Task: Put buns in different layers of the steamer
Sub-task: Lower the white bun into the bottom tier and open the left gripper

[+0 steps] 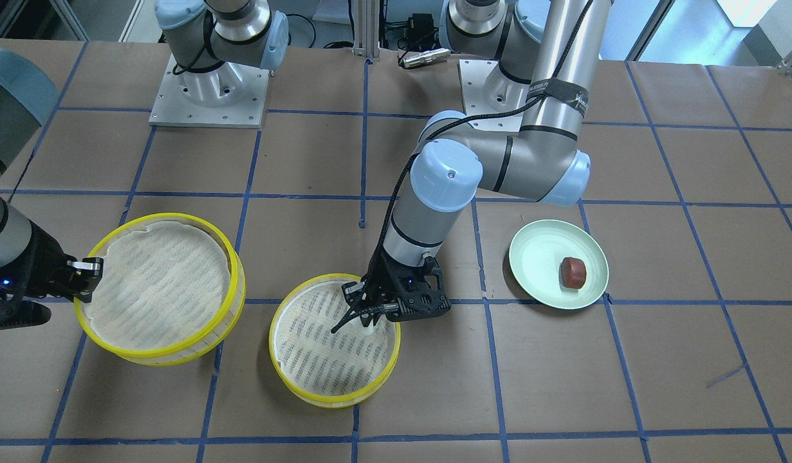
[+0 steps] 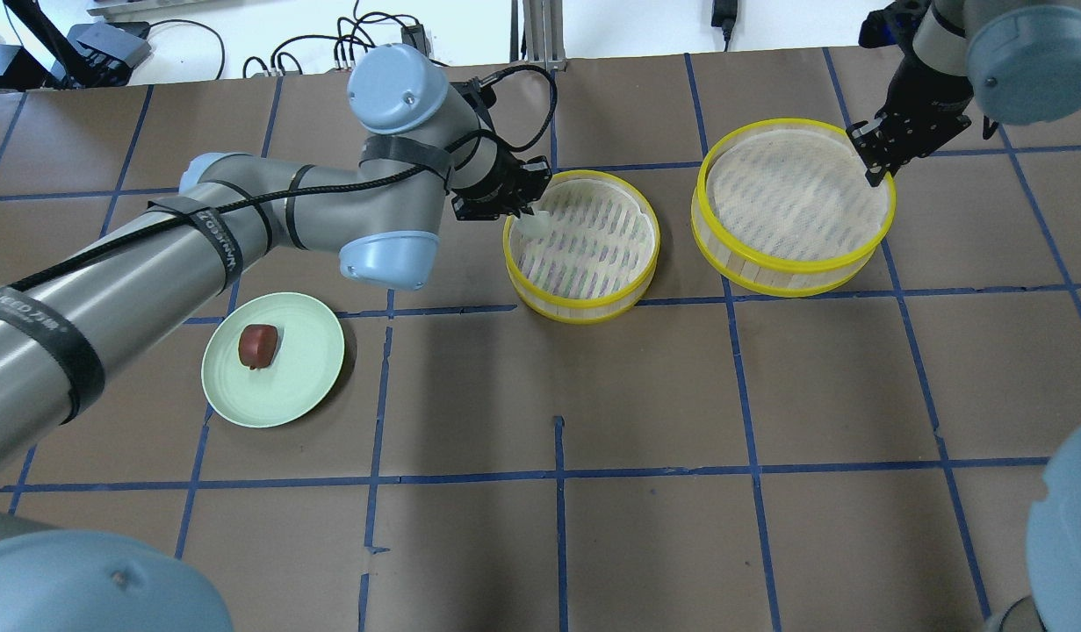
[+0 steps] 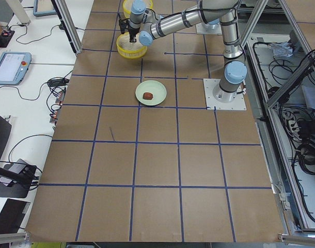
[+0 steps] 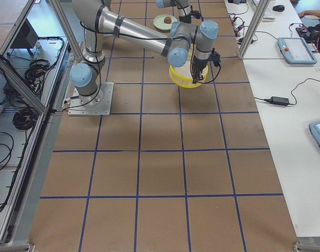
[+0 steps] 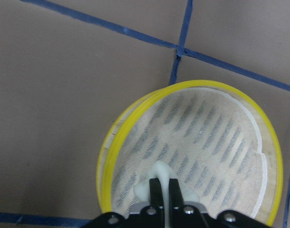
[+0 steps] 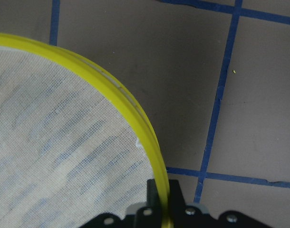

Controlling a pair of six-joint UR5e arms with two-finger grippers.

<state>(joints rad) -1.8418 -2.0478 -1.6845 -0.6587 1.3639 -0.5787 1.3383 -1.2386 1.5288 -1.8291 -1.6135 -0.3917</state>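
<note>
My left gripper (image 1: pixel 363 316) is shut on the white bun (image 2: pixel 533 224) and holds it above one steamer layer (image 2: pixel 584 296), near that layer's rim on the plate's side. In the left wrist view the bun (image 5: pixel 149 183) bulges around the closed fingers (image 5: pixel 157 192) over the dashed cloth liner. My right gripper (image 2: pixel 874 167) is shut on the yellow rim of the second layer (image 2: pixel 795 276), which is empty; the rim (image 6: pixel 135 123) runs between its fingers. The two layers stand apart. The dark reddish-brown bun (image 2: pixel 258 344) lies on the pale green plate (image 2: pixel 303 373).
The brown table (image 2: pixel 593 527) has blue tape grid lines. The plate (image 1: pixel 537 257) sits on the robot's left of the layers. Both arm bases (image 1: pixel 209 90) stand at the robot's edge of the table.
</note>
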